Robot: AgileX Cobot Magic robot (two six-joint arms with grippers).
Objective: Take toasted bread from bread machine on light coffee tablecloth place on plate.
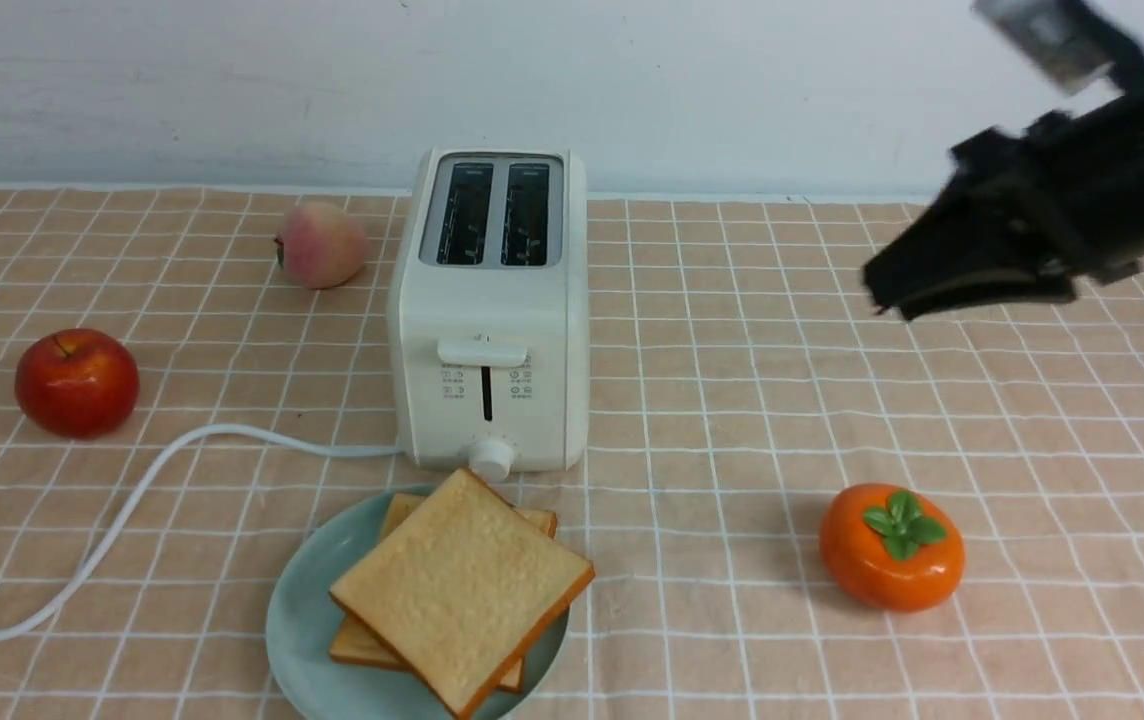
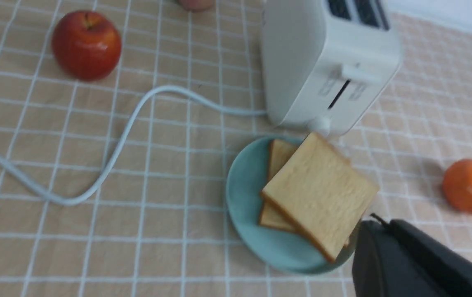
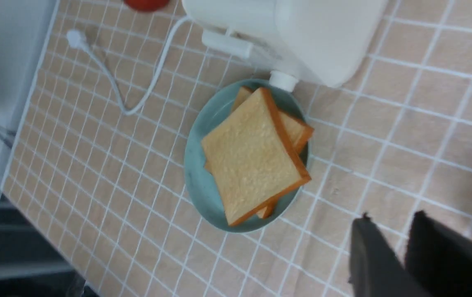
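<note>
Two slices of toasted bread lie stacked on the plate point(image 1: 297, 620); the top slice point(image 1: 462, 590) lies askew over the lower one point(image 1: 362, 645). The plate sits on the light coffee tablecloth point(image 1: 732, 400) just in front of the bread machine point(image 1: 489, 330), whose two slots are empty. My right gripper point(image 1: 887, 300) hangs high at the right, slightly open and empty; in its wrist view it point(image 3: 390, 216) is clear of the plate point(image 3: 197, 173). My left gripper point(image 2: 380, 222) is shut and empty high above the table; it is out of the front view.
A red apple point(image 1: 77, 382) sits at the left, a peach point(image 1: 322, 245) behind it next to the toaster. An orange persimmon point(image 1: 892, 547) sits at the right front. The white cord point(image 1: 132, 490) curves left from the toaster. A white wall closes the back.
</note>
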